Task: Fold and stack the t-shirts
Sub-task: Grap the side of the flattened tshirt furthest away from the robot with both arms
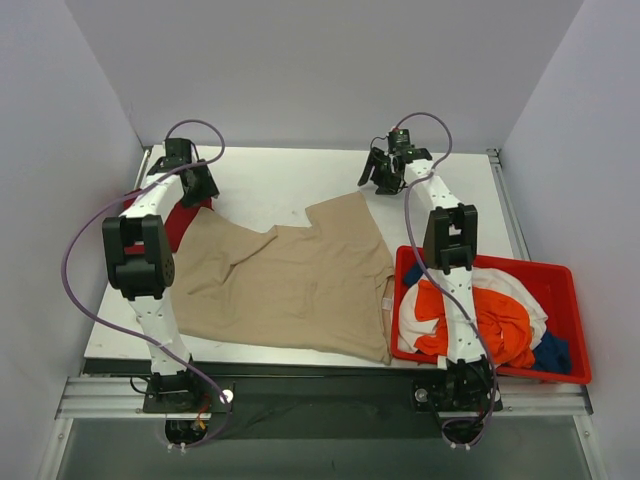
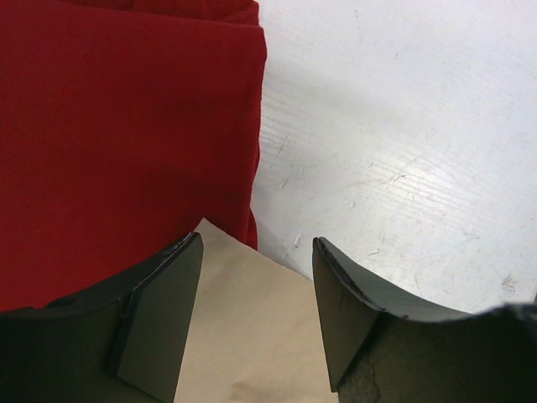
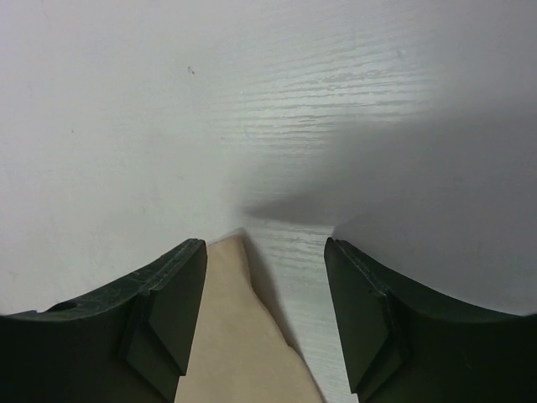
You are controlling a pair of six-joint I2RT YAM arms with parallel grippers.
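the beige tee (image 1: 290, 285) lies spread and rumpled on the surface (image 1: 280, 180), its long axis running left to right, from the left arm's side across to the red bin (image 1: 575, 285). its two far corners are what the next move turns on, and each arm has one of them right under its jaws.

the left gripper (image 1: 195, 185) hangs over the far left corner. in the left wrist view the beige tip pokes up between the two fingers, closer to the left-hand one, with its point just lapping the edge of the folded dark red tee (image 1: 180, 222), which lies at the far left, touching the beige one. the jaws stand well apart and clamp nothing.

the right gripper (image 1: 384, 175) hangs over the far right corner, the peak of cloth that reaches farthest from the arms' bases. in the right wrist view that tip also sits between the fingers, off toward the left-hand one, with bare surface beyond it. these jaws are parted too, with nothing in them.

so each corner reaches just past its fingertips, toward the far side. a judgement: both arms need to drop and close on their own corners. on the left, the risk is pinching the dark red cloth as well.

the orange tee (image 1: 500, 320), white tee (image 1: 415, 315) and blue tee (image 1: 553, 353) are bunched in the bin.
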